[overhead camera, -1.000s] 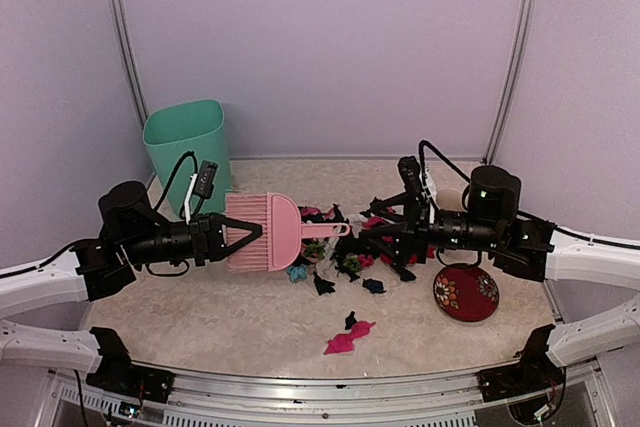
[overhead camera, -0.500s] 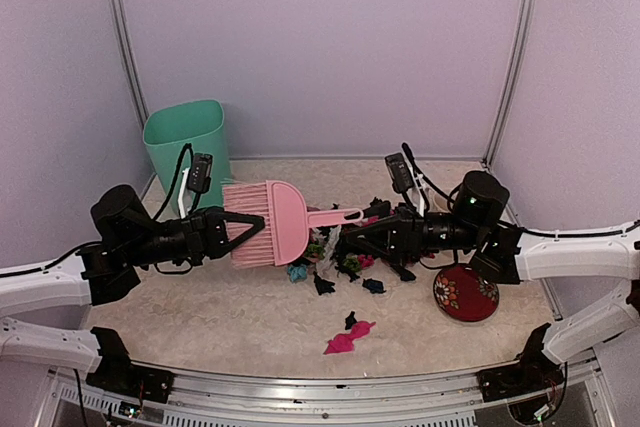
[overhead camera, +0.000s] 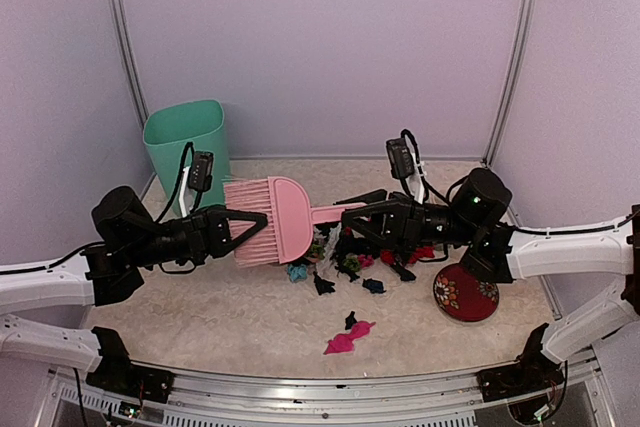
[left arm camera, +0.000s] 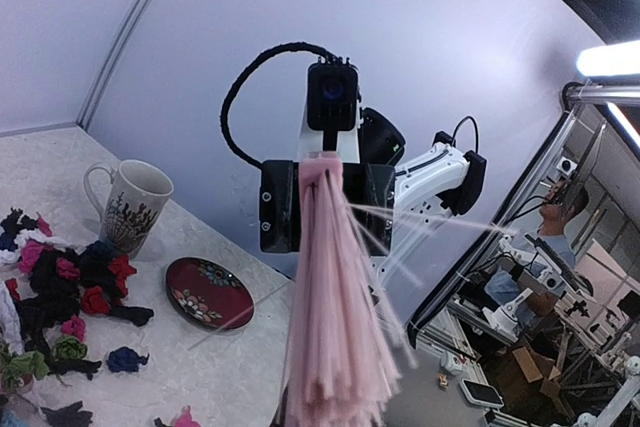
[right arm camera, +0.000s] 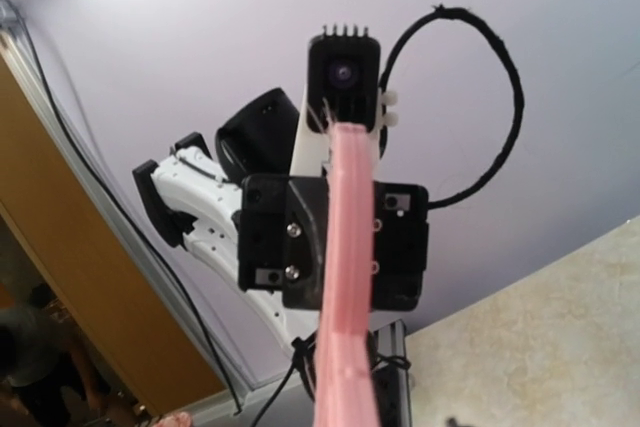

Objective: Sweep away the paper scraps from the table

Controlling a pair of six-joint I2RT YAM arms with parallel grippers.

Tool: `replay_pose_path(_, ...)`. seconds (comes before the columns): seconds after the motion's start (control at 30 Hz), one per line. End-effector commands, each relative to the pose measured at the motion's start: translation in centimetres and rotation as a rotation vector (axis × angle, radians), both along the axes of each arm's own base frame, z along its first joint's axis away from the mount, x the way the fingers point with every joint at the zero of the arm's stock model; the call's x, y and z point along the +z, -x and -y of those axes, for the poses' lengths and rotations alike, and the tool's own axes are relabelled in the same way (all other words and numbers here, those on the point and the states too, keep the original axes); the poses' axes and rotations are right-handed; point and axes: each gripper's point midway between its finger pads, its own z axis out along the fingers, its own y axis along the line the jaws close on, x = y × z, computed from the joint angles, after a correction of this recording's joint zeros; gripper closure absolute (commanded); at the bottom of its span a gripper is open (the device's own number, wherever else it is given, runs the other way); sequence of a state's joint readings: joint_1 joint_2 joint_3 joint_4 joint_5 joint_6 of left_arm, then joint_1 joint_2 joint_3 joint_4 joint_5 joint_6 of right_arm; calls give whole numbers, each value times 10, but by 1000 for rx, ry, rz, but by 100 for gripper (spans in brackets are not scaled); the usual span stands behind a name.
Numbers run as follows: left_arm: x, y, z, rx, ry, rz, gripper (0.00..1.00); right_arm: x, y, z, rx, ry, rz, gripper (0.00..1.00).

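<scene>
Top external view: the left gripper (overhead camera: 243, 226) was clamped on the bristle end of the pink brush (overhead camera: 283, 215), holding it level above the table (overhead camera: 200, 297). The right gripper (overhead camera: 352, 212) sat at the handle tip; it was closing but not yet clamped there. The paper scraps (overhead camera: 365, 255) lay heaped under and just right of the handle, with a few strays nearer the front rail.

Left wrist view: bristles filled the foreground, the other arm facing across them. The scraps lay at the left, near a mug (left arm camera: 130, 205) and a red plate (left arm camera: 208, 292).

Right wrist view: the handle ran edge-on up the middle, and the arm's own fingers were not seen.

This looked like a handover of the brush ahead of sweeping. Next, the right fingers would need a firm hold on the handle before the left let go.
</scene>
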State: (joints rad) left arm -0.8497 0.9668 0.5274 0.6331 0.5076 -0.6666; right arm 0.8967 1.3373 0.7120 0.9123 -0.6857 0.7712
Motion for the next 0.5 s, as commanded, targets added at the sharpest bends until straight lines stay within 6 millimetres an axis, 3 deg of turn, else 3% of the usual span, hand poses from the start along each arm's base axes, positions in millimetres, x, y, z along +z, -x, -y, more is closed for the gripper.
replay_pose_path(0.0, 9, 1, -1, 7, 41, 33, 100, 15, -1, -4, -4, -60, -7, 51)
replay_pose_path(0.23, 8, 0, 0, 16, 33, 40, 100, 15, -1, -7, 0, -74, -24, 63)
replay_pose_path(0.47, 8, 1, -2, 21, 29, 46, 100, 15, -1, -8, 3, -78, -32, 67)
